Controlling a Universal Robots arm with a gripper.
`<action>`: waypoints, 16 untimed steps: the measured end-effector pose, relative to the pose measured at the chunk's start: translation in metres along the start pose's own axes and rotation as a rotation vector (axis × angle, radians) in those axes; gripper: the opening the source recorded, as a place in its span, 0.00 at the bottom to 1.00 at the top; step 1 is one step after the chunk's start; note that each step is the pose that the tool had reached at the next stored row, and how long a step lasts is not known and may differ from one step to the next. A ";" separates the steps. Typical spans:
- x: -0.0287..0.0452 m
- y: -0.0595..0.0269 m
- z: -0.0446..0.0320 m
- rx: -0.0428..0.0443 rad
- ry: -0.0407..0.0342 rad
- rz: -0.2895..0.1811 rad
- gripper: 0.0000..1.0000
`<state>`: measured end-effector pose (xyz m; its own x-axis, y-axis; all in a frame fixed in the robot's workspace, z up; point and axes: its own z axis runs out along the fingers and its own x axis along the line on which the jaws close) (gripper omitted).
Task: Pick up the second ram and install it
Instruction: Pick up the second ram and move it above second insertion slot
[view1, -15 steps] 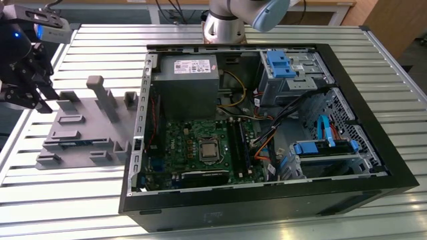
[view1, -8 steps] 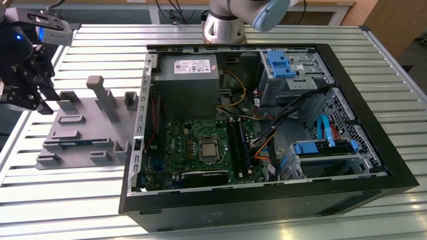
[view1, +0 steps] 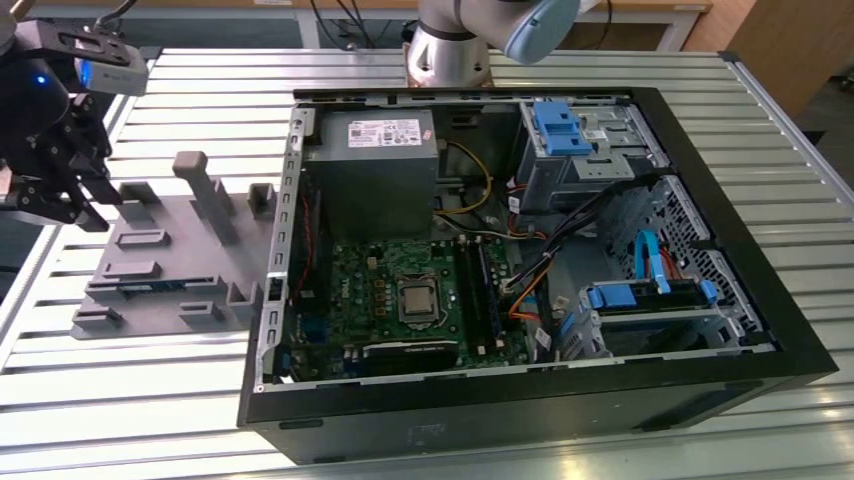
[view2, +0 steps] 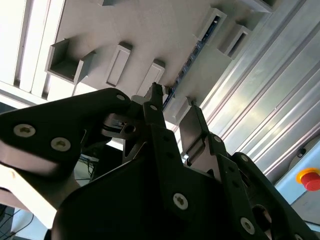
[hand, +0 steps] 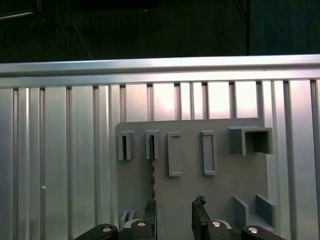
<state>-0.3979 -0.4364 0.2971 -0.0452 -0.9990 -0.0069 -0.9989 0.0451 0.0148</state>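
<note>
The second ram (hand: 152, 170) is a thin dark strip standing on edge in a slot of the grey fixture (hand: 220, 192). In the second wrist view the ram (view2: 194, 54) runs along the same slot. My gripper (hand: 175, 203) hangs above the fixture, open, with one of its fingers (hand: 150, 212) in line with the strip and nothing between the two. In the second wrist view the gripper (view2: 173, 102) shows a bare gap between its black fingers. In the exterior view the gripper (view1: 60, 200) is over the fixture's (view1: 167, 255) left end, well apart from the motherboard (view1: 400, 300).
An open black computer case (view1: 534, 400) lies on the slatted metal table (view1: 120, 400) at the exterior view's right. Its long black memory slots (view1: 478, 290) run beside the processor socket. Cables, drive cages and a power supply (view1: 374, 170) crowd the case. The arm's base (view1: 447, 50) stands behind it.
</note>
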 end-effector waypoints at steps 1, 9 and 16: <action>0.0000 0.0000 0.0004 0.0000 0.0001 0.000 0.41; 0.0000 0.0000 0.0038 0.0002 0.0036 0.000 0.41; 0.0000 -0.0001 0.0071 0.0005 0.0099 0.000 0.41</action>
<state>-0.3979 -0.4364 0.2900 -0.0453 -0.9990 0.0030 -0.9989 0.0454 0.0144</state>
